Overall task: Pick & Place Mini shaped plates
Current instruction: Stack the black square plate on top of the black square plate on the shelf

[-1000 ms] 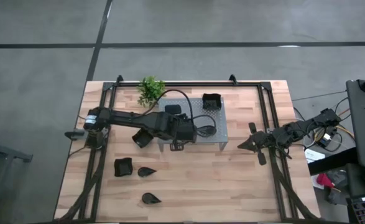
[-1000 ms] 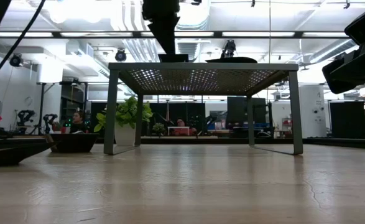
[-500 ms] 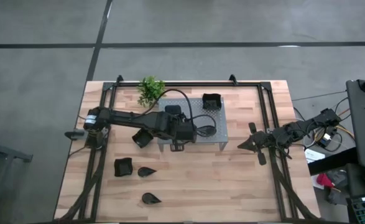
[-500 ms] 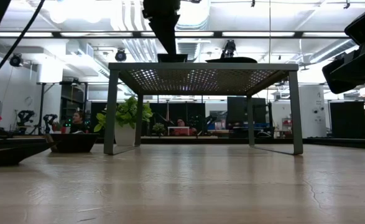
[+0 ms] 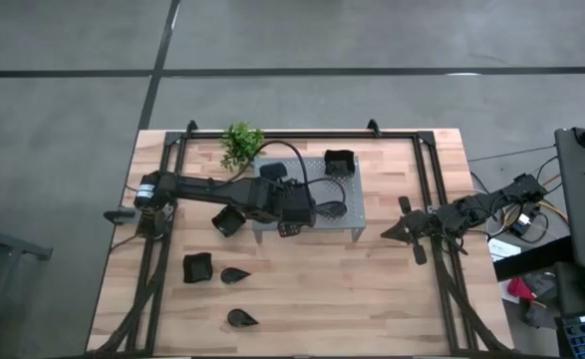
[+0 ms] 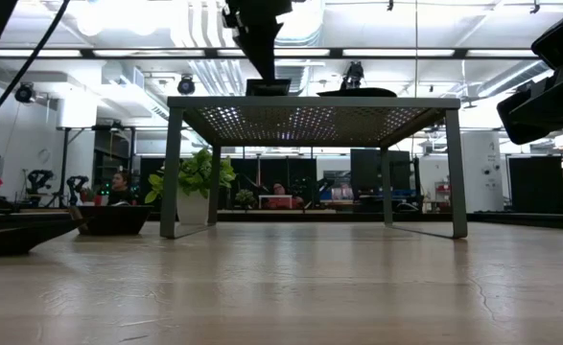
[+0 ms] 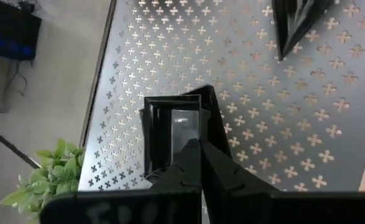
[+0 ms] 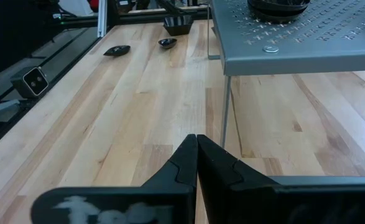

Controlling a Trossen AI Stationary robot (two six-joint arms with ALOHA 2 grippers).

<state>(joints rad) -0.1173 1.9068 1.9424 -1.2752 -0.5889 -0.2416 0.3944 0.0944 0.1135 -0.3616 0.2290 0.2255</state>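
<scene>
No writing can be read anywhere we look. Over the grey metal stand, its top punched with small cross-shaped holes, the left gripper has its two dark fingers pressed together on the rim of a small square glossy black plate, which lies on the stand's top. A pointed black plate lies farther along the same top, and a square one stands at a far corner. On the pale wood table we see two more square plates and two teardrop plates. The right gripper waits near the table's right edge, fingers closed on nothing. A green plant stands behind the stand.
</scene>
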